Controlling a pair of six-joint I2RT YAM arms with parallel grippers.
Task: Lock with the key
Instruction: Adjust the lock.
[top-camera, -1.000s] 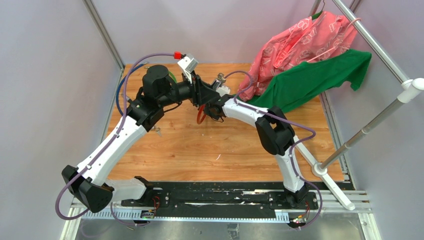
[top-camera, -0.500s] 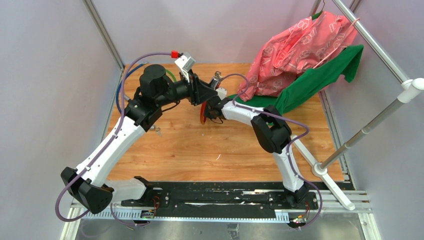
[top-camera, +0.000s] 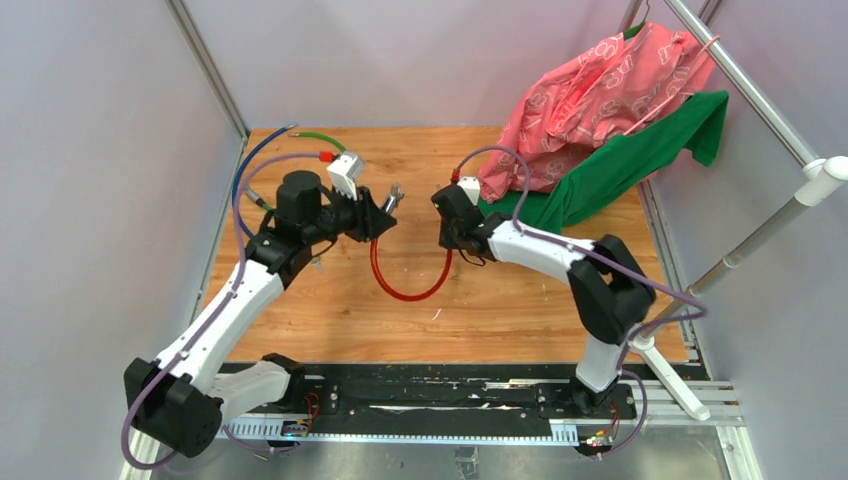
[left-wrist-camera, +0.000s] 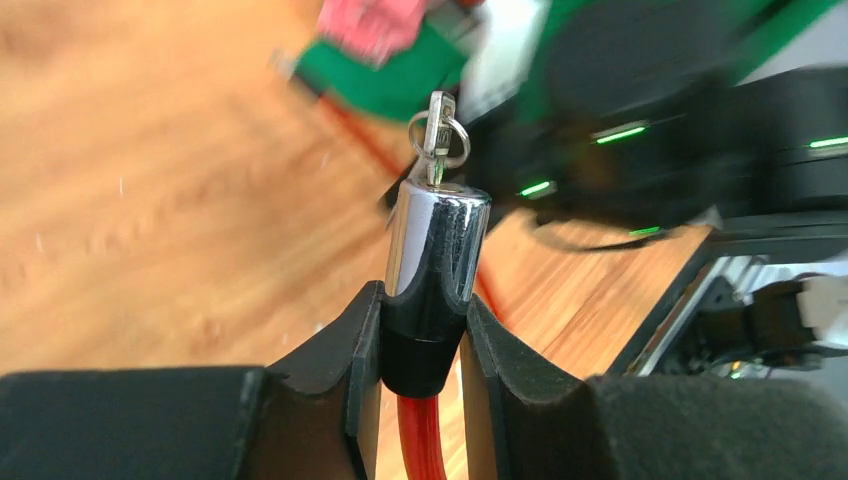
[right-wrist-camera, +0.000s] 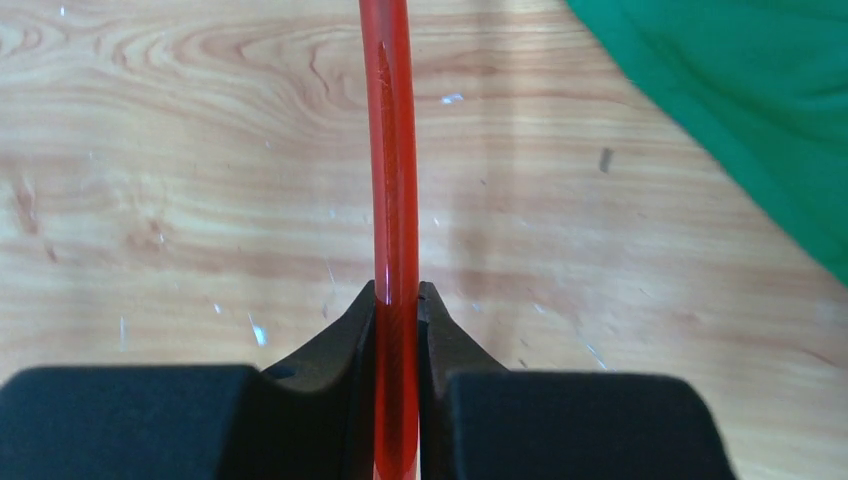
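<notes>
Both arms bending inward, left gripper (left-wrist-camera: 425, 310) and right gripper (right-wrist-camera: 397, 300) facing each other, each clamping red cable (right-wrist-camera: 390, 150).

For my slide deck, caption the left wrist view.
Left gripper clamps the chrome lock cylinder of the red cable, key in its end.

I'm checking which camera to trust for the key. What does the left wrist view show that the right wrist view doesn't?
Only the left wrist view: the key on its ring, apparently inserted in the chrome lock end, which the left fingers clamp at its black collar. Only the right wrist view: the right fingers pinching a bare stretch of the red cable. Both: red cable, wooden table, green cloth.
</notes>
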